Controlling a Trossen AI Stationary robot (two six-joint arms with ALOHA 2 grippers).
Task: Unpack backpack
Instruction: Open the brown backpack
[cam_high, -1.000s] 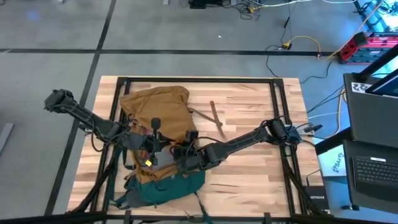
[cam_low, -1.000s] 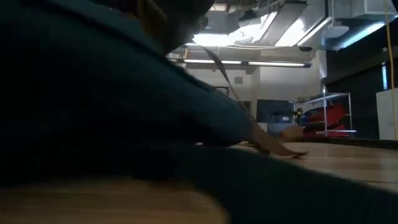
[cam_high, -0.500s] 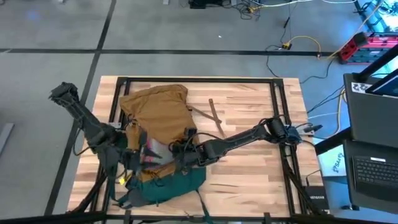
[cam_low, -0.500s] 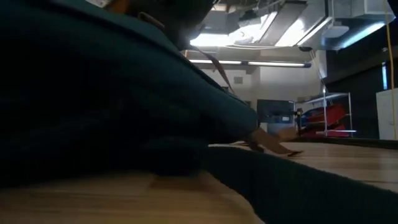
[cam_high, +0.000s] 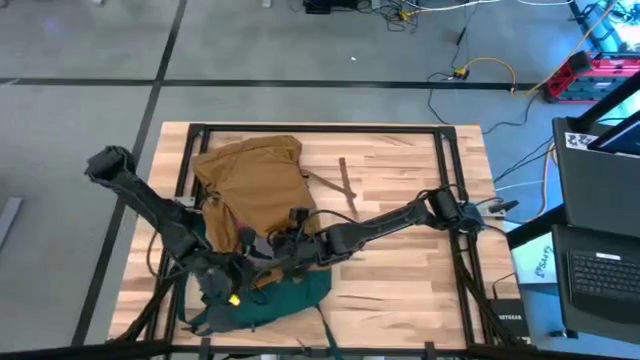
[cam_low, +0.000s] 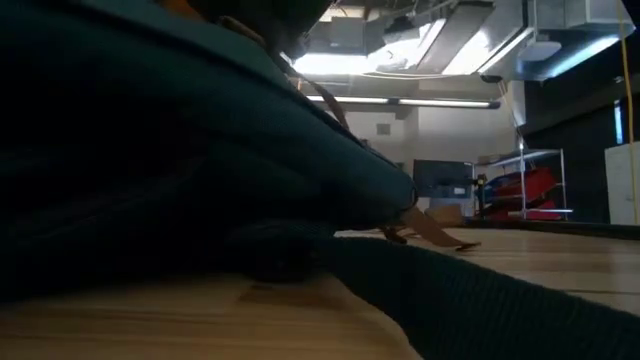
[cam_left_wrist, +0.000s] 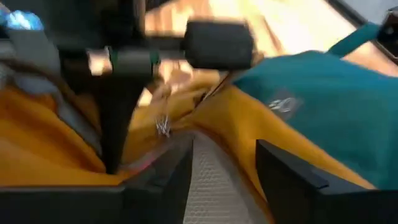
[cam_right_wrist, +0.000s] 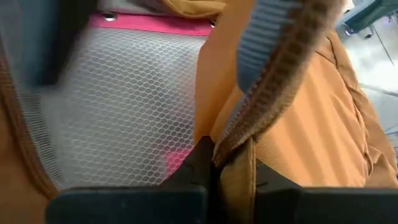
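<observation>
The tan backpack (cam_high: 250, 185) lies on the table on its teal base (cam_high: 275, 298), which also fills the low view (cam_low: 150, 150). A clear mesh pouch with a pink edge (cam_right_wrist: 118, 106) sits in its opening. My left gripper (cam_high: 235, 288) is at the near left of the opening, over the teal base, with the pouch's mesh (cam_left_wrist: 214, 190) between its fingers. My right gripper (cam_high: 290, 245) is shut on the opening's right rim. In the left wrist view the right gripper (cam_left_wrist: 124, 68) stands just beyond the left one. My left gripper has a strip of the pouch's mesh (cam_left_wrist: 211, 180) between its two fingers (cam_left_wrist: 168, 180), which stand well apart; a little tan fabric lies against one finger. The fingers come slanting from the far left. Which part of the pouch this is, I cannot tell. My right gripper pinches the tan rim of the backpack's opening, with its grey lining band (cam_right_wrist: 239, 149), between its two fingers. It comes in level from the table's right side. The rim stands up from the fingers and the pouch shows beside it.
A loose brown strap (cam_high: 346, 190) lies on the wood beyond the backpack; another strap end (cam_low: 430, 228) rests flat on the table. Black frame rails (cam_high: 455, 160) run along the table's edges. Bare wood (cam_high: 400, 285) lies to the near right.
My left gripper has drawn back out of the backpack's opening toward the table's near edge and now sits over the teal base. My right gripper has kept its hold on the rim and shifted slightly toward the left.
</observation>
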